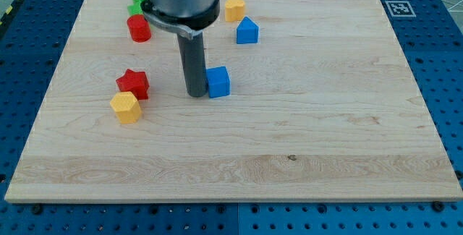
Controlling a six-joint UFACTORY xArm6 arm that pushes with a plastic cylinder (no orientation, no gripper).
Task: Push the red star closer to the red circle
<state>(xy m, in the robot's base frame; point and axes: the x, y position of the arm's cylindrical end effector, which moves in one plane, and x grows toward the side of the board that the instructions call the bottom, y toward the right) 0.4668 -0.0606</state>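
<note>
The red star [133,83] lies at the board's left, with a yellow hexagon block [125,108] touching its lower left side. The red circle [139,28] stands toward the view's top left, well above the star. My tip [195,93] is down on the board to the right of the red star, with a gap between them. It stands against the left side of a blue cube [218,82].
A green block [137,2] sits just above the red circle, partly hidden by the arm. A yellow block [234,9] and a blue triangular block [247,31] lie near the top middle. The wooden board [325,119] rests on a blue perforated table.
</note>
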